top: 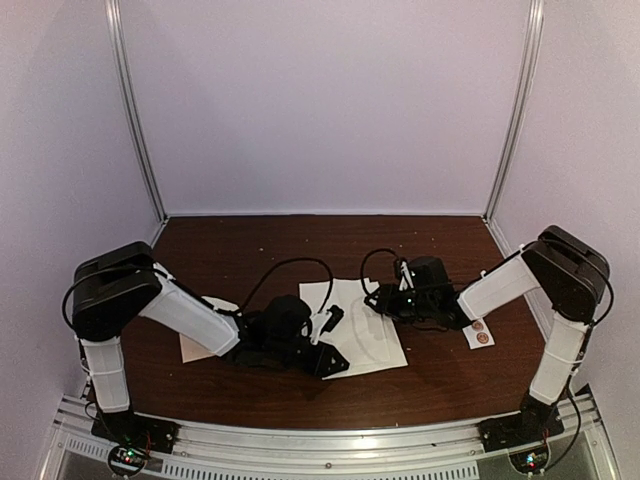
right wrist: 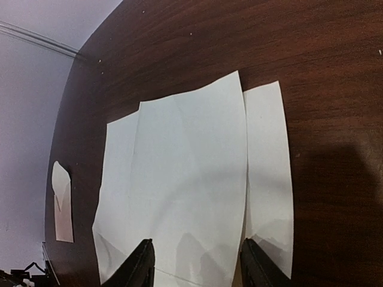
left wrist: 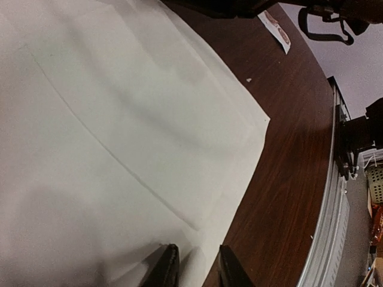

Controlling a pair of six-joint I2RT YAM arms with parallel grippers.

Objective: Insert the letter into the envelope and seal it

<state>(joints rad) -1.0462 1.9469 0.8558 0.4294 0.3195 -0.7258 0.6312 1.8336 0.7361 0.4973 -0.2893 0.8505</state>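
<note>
**Both grippers at the letter, envelope lying apart**

We see the large off-white creased paper letter (top: pixel 352 330) lying flat at the middle of the dark brown wooden table (top: pixel 300 245), between the two arms. From overhead it looks almost square, its edges turned a little off the table's edges, so we cannot tell its long axis there. The right wrist view adds detail: long creases run away from the fingers, and a narrower panel lies flat along the right side of the sheet (right wrist: pixel 191 179). The left wrist view shows one crease crossing the sheet (left wrist: pixel 119 119) at a slant, and a corner pointing towards the table's near edge.

The left gripper (left wrist: pixel 197 272) sits at the letter's edge. Its jaws are parted by a narrow gap, with the paper's edge showing in that gap; we cannot tell whether either finger touches it. The right gripper (right wrist: pixel 198 266) has its jaws spread wider, both over the sheet's surface.

The small cream-tan paper envelope (right wrist: pixel 61 206) lies well apart from the letter. In the overhead view it is partly hidden under the left arm (top: pixel 193 347). The white sticker strip (top: pixel 480 333) with round stickers lies beside the right arm, and it also shows in the left wrist view (left wrist: pixel 275 30).
</note>
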